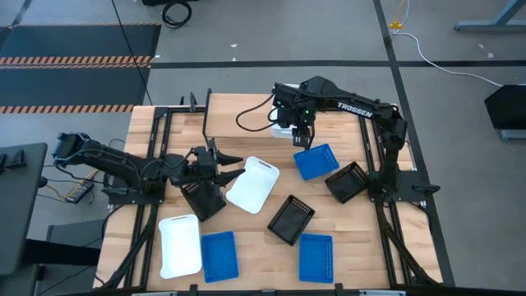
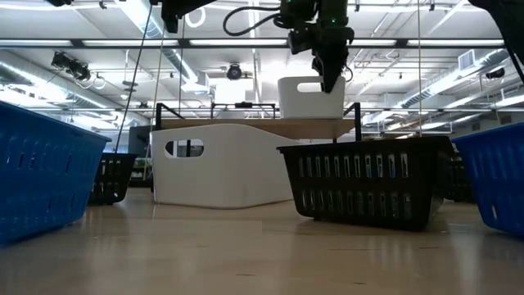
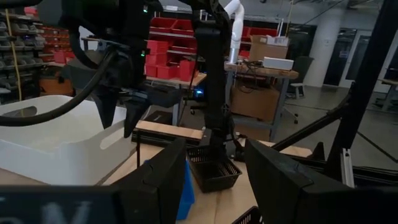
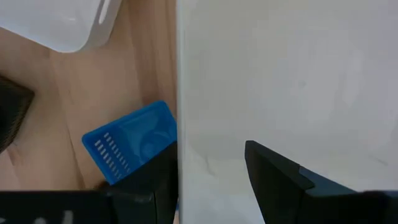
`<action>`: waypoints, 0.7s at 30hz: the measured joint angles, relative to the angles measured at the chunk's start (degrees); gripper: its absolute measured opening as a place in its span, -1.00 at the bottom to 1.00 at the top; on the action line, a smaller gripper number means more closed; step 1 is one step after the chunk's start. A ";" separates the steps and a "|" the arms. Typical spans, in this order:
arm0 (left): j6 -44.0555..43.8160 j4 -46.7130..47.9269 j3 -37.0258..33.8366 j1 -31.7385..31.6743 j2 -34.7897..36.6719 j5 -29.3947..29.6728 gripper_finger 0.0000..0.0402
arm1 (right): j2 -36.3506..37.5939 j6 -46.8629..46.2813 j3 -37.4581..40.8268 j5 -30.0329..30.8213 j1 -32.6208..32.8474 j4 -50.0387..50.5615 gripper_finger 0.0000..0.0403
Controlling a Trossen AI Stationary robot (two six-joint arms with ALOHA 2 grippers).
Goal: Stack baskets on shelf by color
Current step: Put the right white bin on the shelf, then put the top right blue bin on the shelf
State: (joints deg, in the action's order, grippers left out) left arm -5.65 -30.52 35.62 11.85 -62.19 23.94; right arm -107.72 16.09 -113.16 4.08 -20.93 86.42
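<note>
A wooden table (image 1: pixel 263 247) of pale planks is seen from above, with small plastic baskets of rounded-rectangle shape and slotted sides spread over it. The shelf (image 1: pixel 246 111), a light wooden plank on thin black legs, lies at the table's 12 o'clock edge.

A white basket (image 1: pixel 283 130) stands on the shelf, smooth-walled with an oval handle cut-out. The right gripper (image 1: pixel 302 136) hangs at this basket's 6 o'clock rim with its fingers spread, one to each side of the white wall; in the right wrist view the wall (image 4: pixel 280 81) fills the gap between the two dark fingers (image 4: pixel 273 177), but whether they press on it cannot be told.

At the table's centre a second white basket (image 1: pixel 253 185) lies tilted. The left gripper (image 1: pixel 220 173) sits at its 9 o'clock side, fingers apart, nothing between them. A black basket (image 1: pixel 202 199) lies just beneath that gripper.

Toward 3 o'clock a blue basket (image 1: pixel 316 161) lies beside a black one (image 1: pixel 346 182). Another black basket (image 1: pixel 291 219) sits just below centre. Along the 6 o'clock edge a white basket (image 1: pixel 180 245), a blue basket (image 1: pixel 219 256) and a further blue basket (image 1: pixel 316 256) are set in a row.
</note>
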 joint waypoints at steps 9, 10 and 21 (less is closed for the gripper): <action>0.00 0.09 0.00 -0.01 0.00 0.00 -0.14 | 0.11 0.38 0.00 2.80 -0.06 1.66 -0.09; 0.00 0.17 0.00 -0.01 0.00 0.00 -0.14 | 0.32 0.41 0.02 1.94 -0.07 1.55 -0.09; 0.21 0.46 0.00 0.00 0.00 0.00 -0.14 | 4.07 -3.36 -4.28 -1.42 3.48 1.15 -0.09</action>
State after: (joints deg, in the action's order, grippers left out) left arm -5.44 -30.06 35.62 11.84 -62.19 23.94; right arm -103.66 12.73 -117.45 2.65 -17.45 87.57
